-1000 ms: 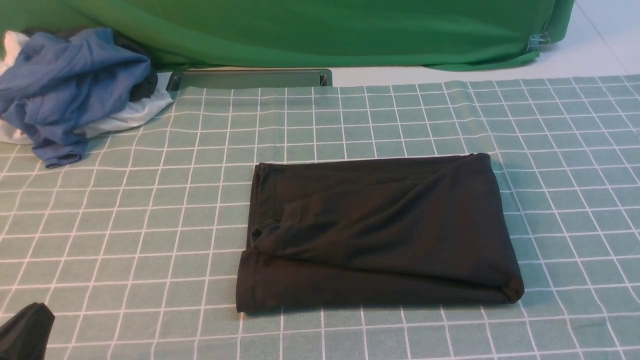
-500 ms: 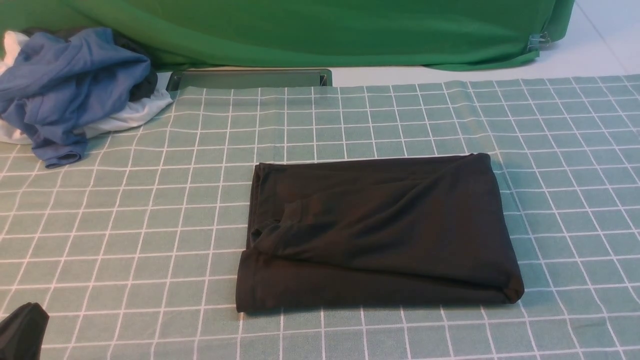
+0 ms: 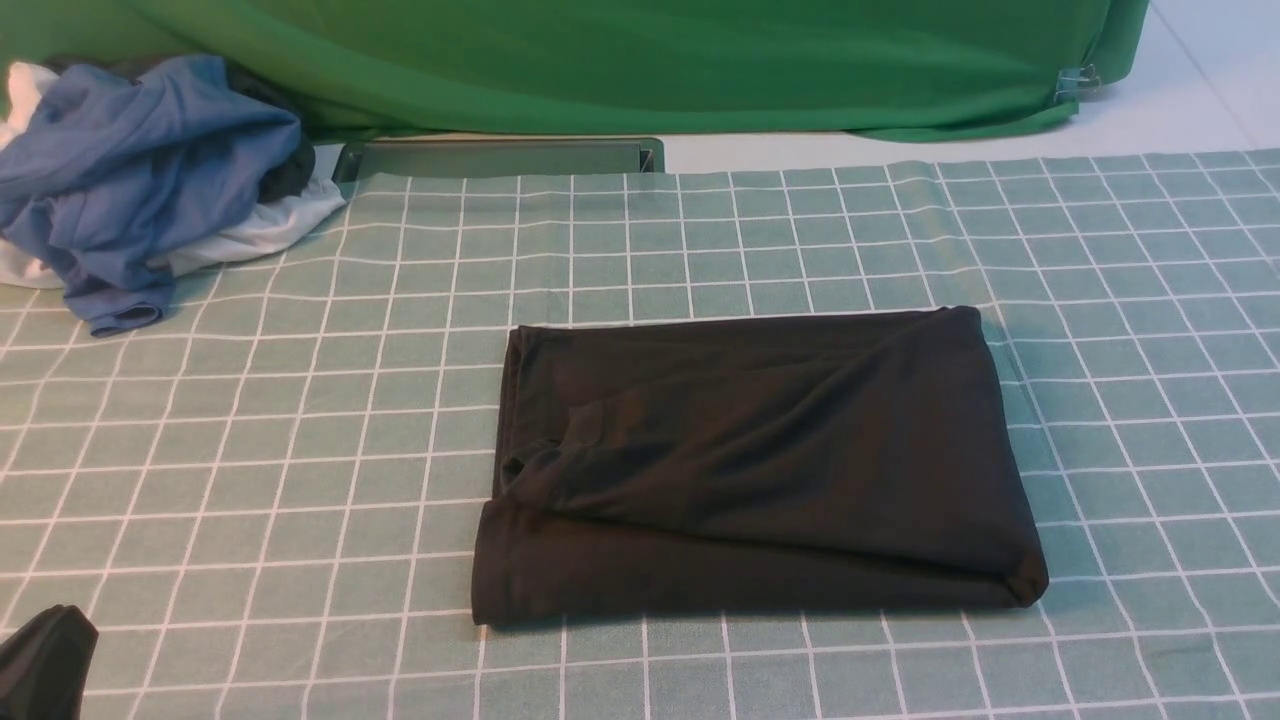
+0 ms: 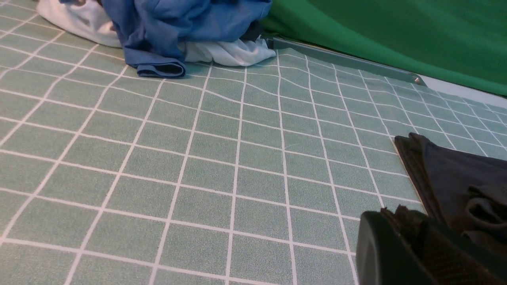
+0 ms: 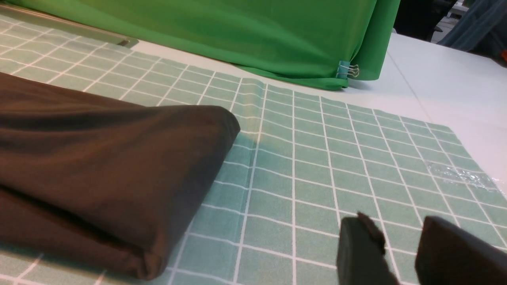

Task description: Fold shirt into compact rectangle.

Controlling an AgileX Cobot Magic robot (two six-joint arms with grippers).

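Black shirt [image 3: 755,465] folded into rectangle on checked cloth [image 3: 250,450], left gripper [image 3: 45,665] at 8 o'clock pressed together, right gripper [image 5: 400,245] spread, empty

Your front view looks down across the table; both wrist views sit low, sharing the shirt [image 3: 755,465] from opposite sides.

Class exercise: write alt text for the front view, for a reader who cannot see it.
A black shirt, folded into a rough rectangle, lies in the middle of a green checked tablecloth. A heap of blue and white clothes sits at the far left before a green backdrop cloth; the left gripper shows at the near left corner.
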